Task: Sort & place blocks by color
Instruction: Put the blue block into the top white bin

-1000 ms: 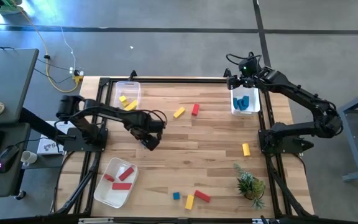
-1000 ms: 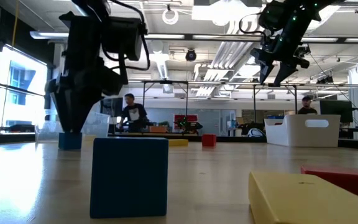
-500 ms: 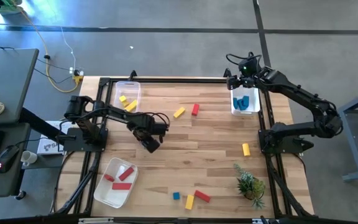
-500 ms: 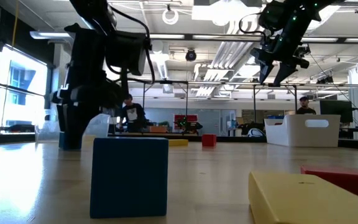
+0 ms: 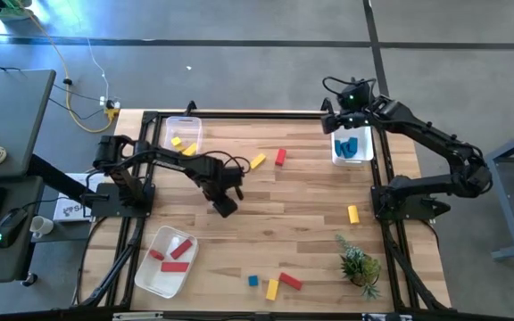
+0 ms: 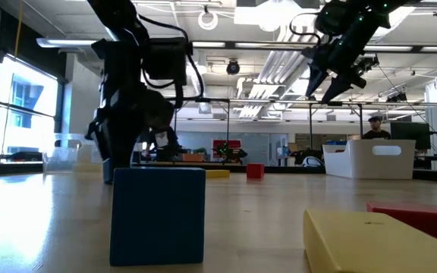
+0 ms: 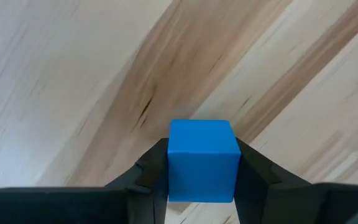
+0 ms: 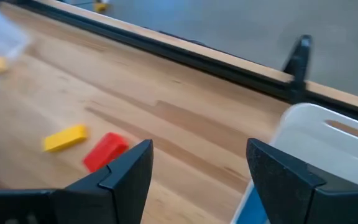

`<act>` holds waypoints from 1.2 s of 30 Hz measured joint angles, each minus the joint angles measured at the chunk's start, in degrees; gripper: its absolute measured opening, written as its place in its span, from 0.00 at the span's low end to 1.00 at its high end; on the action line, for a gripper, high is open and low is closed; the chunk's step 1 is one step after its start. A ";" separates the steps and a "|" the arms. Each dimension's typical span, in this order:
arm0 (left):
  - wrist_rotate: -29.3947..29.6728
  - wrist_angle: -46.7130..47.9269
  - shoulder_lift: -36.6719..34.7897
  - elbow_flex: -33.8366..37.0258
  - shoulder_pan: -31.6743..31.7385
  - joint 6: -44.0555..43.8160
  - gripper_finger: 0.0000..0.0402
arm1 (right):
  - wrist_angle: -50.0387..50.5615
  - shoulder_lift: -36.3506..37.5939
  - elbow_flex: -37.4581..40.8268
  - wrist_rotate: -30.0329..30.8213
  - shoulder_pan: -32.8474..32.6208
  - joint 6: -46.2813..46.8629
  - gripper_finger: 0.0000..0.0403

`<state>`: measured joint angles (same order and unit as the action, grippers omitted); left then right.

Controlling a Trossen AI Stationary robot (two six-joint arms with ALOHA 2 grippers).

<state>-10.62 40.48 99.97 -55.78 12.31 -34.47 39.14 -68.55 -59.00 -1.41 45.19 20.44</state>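
The left gripper (image 5: pixel 224 206) has shifted toward the blue bin (image 5: pixel 352 159), clamping a blue cube (image 7: pixel 203 160). The bin lies far across; the right gripper (image 5: pixel 336 119), spread empty, hovers beside it.

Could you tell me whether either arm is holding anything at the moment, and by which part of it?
The left end effector grips a blue cube by two opposite side faces. The right end effector, near the white bin, is open and holds nothing.
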 joint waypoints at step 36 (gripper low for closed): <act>-33.66 -58.43 0.17 0.12 10.25 -18.26 0.26 | -8.71 0.00 0.00 -4.11 -22.92 -12.85 0.61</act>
<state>-44.28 -17.96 100.14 -55.66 22.56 -52.72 30.43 -68.55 -59.00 -5.52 22.28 7.59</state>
